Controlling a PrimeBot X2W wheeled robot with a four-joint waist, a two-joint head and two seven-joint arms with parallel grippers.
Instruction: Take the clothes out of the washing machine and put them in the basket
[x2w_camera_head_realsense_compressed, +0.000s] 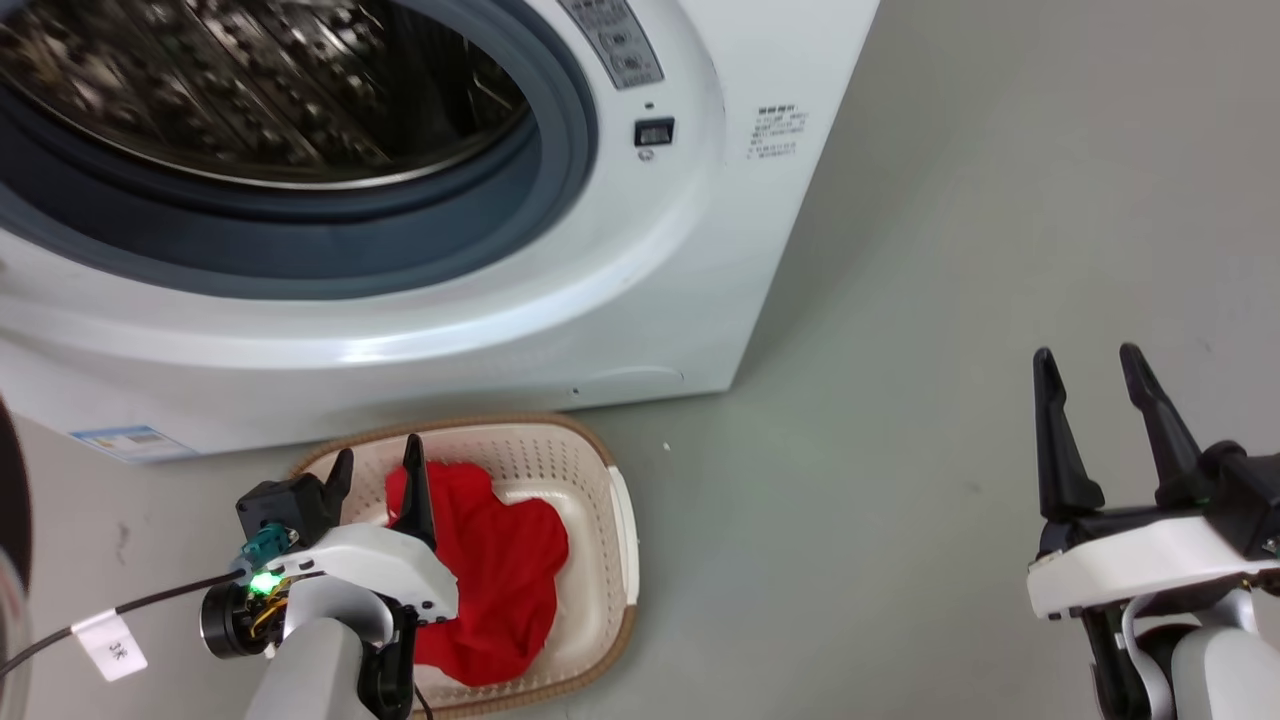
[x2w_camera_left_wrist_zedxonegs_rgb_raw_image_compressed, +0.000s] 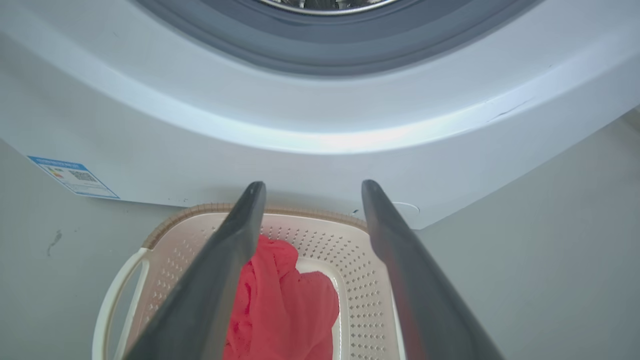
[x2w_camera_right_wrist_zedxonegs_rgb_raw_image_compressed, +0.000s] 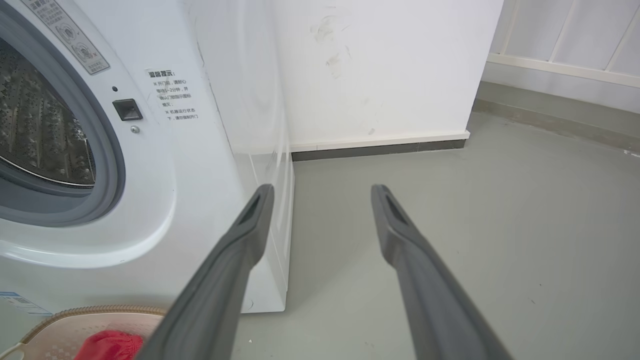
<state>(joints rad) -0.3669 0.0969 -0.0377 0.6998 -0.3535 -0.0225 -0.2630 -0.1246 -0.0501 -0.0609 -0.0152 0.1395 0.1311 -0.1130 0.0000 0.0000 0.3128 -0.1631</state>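
Note:
The red clothes (x2w_camera_head_realsense_compressed: 505, 575) lie crumpled inside the cream basket (x2w_camera_head_realsense_compressed: 590, 470), which stands on the floor right in front of the white washing machine (x2w_camera_head_realsense_compressed: 480, 300). The machine's porthole is open, its steel drum (x2w_camera_head_realsense_compressed: 250, 80) bare in what shows. My left gripper (x2w_camera_head_realsense_compressed: 378, 460) hovers open above the basket's left half, nothing between its fingers. In the left wrist view the clothes (x2w_camera_left_wrist_zedxonegs_rgb_raw_image_compressed: 290, 305) lie below and between the fingers (x2w_camera_left_wrist_zedxonegs_rgb_raw_image_compressed: 220, 270), inside the basket (x2w_camera_left_wrist_zedxonegs_rgb_raw_image_compressed: 360, 280). My right gripper (x2w_camera_head_realsense_compressed: 1090, 355) is open over bare floor, far right. A bit of the clothes (x2w_camera_right_wrist_zedxonegs_rgb_raw_image_compressed: 110, 345) shows in the right wrist view.
Grey floor (x2w_camera_head_realsense_compressed: 950, 250) stretches to the right of the machine. A white wall with a dark skirting (x2w_camera_right_wrist_zedxonegs_rgb_raw_image_compressed: 380, 147) stands behind it. A cable with a paper tag (x2w_camera_head_realsense_compressed: 110, 645) trails from my left wrist. A dark curved edge (x2w_camera_head_realsense_compressed: 12, 500) shows at far left.

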